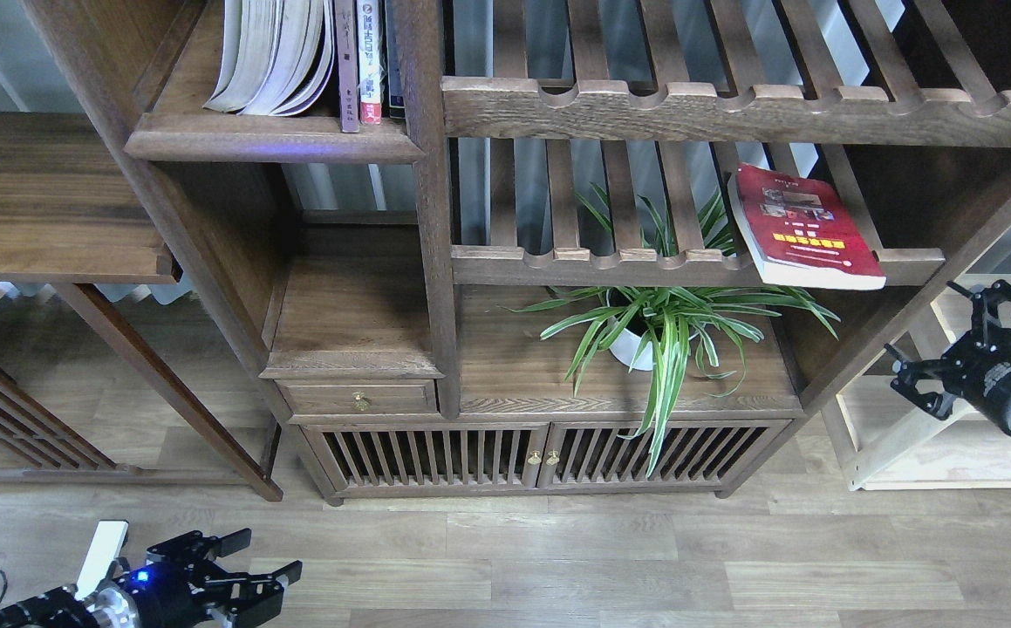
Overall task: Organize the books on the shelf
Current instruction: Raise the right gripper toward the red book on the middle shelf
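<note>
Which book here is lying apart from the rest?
Start at the dark wooden bookcase and find the slatted rack above the potted plant. At its right end lies a red book with a yellow band, flat and alone; the others stand upright, top left.

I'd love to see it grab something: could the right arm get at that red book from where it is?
Probably yes. The right tool hangs open and empty just right of and below the red book, which lies flat on the slatted rack with its front edge overhanging. Only the bookcase's slanted side post stands between them.
</note>
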### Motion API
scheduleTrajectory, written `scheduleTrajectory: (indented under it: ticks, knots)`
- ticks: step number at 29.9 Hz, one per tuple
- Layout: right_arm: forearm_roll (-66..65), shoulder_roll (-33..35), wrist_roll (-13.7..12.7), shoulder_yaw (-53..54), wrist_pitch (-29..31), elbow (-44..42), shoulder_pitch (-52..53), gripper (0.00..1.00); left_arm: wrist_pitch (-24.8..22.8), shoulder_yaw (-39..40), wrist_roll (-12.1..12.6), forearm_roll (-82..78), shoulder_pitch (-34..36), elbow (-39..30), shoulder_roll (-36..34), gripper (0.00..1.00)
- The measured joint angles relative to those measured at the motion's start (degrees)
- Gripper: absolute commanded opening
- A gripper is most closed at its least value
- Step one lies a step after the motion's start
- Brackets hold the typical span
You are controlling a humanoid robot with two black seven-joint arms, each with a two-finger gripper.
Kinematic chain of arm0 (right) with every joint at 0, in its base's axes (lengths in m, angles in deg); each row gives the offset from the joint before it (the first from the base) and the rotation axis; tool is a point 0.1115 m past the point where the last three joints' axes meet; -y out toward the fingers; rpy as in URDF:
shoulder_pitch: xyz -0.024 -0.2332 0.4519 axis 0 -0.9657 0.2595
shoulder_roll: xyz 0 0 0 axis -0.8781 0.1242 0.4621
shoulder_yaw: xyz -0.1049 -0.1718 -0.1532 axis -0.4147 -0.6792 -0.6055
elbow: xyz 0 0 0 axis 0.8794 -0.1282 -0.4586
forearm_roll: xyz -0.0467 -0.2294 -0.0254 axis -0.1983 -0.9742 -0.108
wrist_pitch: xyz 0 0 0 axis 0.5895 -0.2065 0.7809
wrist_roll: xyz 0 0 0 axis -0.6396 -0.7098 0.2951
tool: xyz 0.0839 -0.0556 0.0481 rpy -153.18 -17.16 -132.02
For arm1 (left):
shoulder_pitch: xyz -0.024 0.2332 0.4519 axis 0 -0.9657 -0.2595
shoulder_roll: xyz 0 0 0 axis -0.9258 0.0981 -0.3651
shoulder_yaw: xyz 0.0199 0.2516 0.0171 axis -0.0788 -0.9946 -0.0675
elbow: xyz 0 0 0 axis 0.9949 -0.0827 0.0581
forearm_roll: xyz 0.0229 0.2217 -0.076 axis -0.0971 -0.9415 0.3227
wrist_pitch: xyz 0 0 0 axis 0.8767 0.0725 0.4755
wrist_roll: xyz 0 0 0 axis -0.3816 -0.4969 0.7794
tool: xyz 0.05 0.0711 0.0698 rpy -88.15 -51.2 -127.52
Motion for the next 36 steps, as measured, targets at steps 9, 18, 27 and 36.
scheduleTrajectory:
  ticks: [9, 18, 27, 36]
  knots:
    - [-5.21, -4.07, 0.0, -0.73, 0.0, -1.87, 2.23, 0.99, 2.12, -0.01, 0.09, -0.01, 0.06, 1.65, 1.41, 0.89]
    - [-10.68, -9.9, 0.0, -1.31, 0.0, -6.77, 3.05, 0.99, 2.2, 0.57, 0.02, 0.07, 0.07, 4.2, 2.86, 0.89]
    - [-11.0, -15.91, 0.0, -8.05, 0.0, -17.12, 7.27, 0.99, 2.17, 0.98, 0.01, 0.08, 0.39, 6.27, 4.14, 0.9]
    - [-10.45, -18.96, 0.01, -9.44, 0.0, -22.48, 8.53, 0.82, 2.03, 1.08, -0.16, 0.13, 0.42, 8.08, 5.05, 0.9]
